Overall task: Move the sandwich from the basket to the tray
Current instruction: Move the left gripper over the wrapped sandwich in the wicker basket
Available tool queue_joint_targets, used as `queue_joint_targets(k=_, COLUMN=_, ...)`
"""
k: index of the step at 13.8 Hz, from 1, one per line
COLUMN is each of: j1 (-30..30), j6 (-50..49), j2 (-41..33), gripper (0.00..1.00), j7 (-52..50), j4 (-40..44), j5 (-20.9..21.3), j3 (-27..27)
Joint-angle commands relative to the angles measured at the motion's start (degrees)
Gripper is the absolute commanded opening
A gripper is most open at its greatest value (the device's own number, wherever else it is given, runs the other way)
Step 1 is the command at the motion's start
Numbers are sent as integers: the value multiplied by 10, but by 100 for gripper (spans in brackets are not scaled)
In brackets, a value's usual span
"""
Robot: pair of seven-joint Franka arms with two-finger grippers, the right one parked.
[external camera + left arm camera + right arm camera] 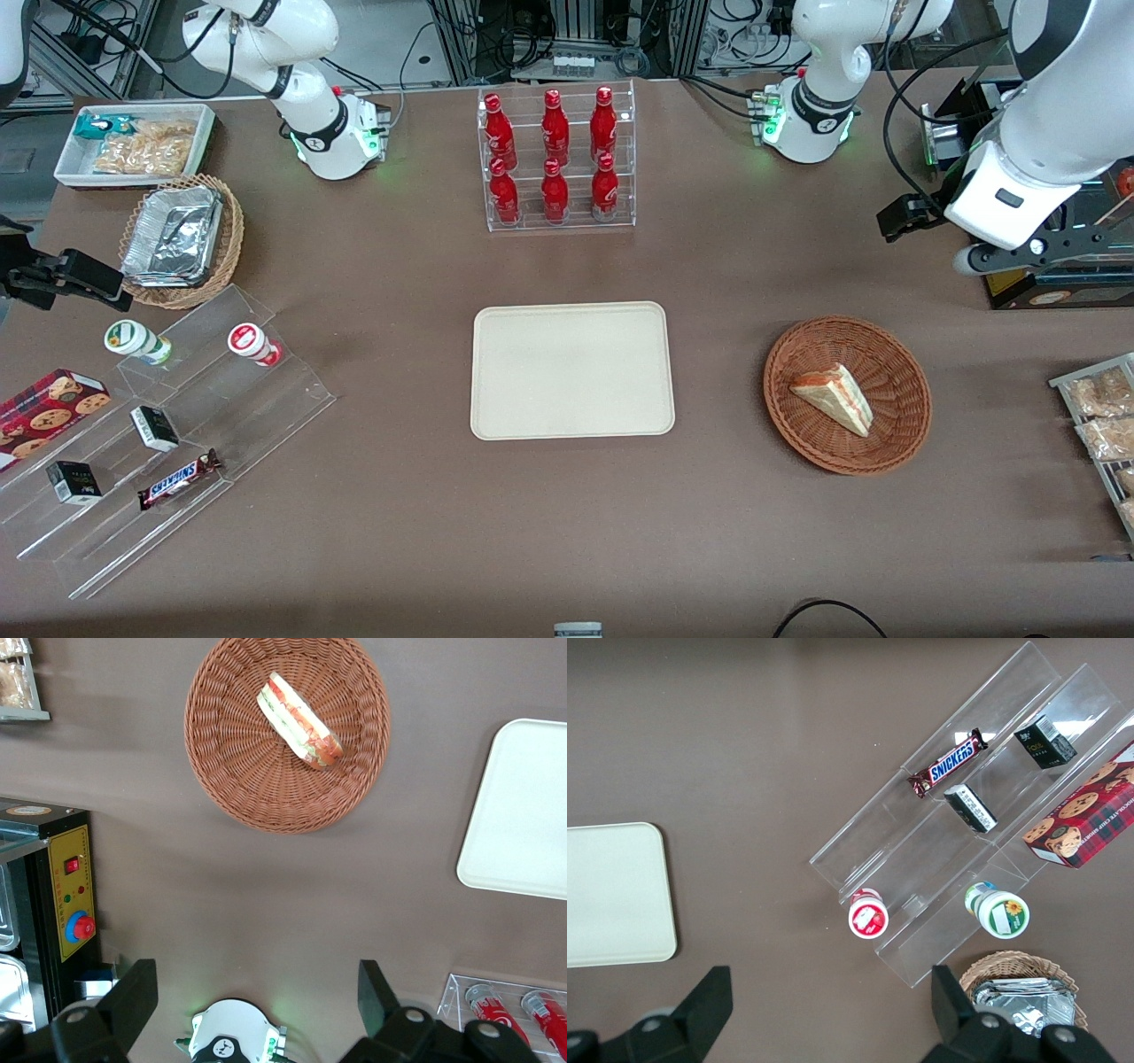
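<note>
Lying in the basket: the sandwich [833, 399], a pale wedge with red, orange and green layers, rests on the woven bottom of the basket [895, 425], a little off its middle.
Basket: round, reddish-brown wicker, it stands on the brown desk [399, 532], well apart from the tray and toward the working arm's end of the desk.
Tray: cream-beige and flat [571, 370], it sits near the middle of the desk, and nothing lies on it.
Gripper: the gripper [257, 1001] hangs high above the desk, well apart from the basket and farther from the front camera than it.
Jaws: they stand wide apart and hold nothing; the two dark fingers [133, 992] frame bare desk and a white robot arm base in the wrist view.
Sandwich in wrist view: the sandwich [299, 722] is tilted inside the basket [230, 771], its filling edge turned up.
Bottle rack: a clear rack with red bottles [555, 159] stands farther from the front camera than the tray [523, 815].
</note>
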Motion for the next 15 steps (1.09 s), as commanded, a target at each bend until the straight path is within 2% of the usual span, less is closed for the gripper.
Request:
queue_joint_targets(k=1, j1=-4, j6=-3, j2=-8, gripper=100, j7=-6, j4=2, j5=-6, j3=5)
queue_joint_targets(k=4, j1=-1, j6=-3, j2=0, gripper=100, j7=-3, j4=0, j5=-3, j3=5)
queue_joint_targets(k=9, j1=2, j6=11, j2=107, gripper=100, j7=-12, j4=0, j5=22, j3=10)
queue_joint_targets(k=12, j1=3, j6=103, j2=176, gripper=100, j7=-54, j4=-29, j5=34, j3=30)
queue_joint_targets(k=15, j1=8, j6=217, j2=231, gripper=100, j7=-159, j4=-58, j5=27, j3=36)
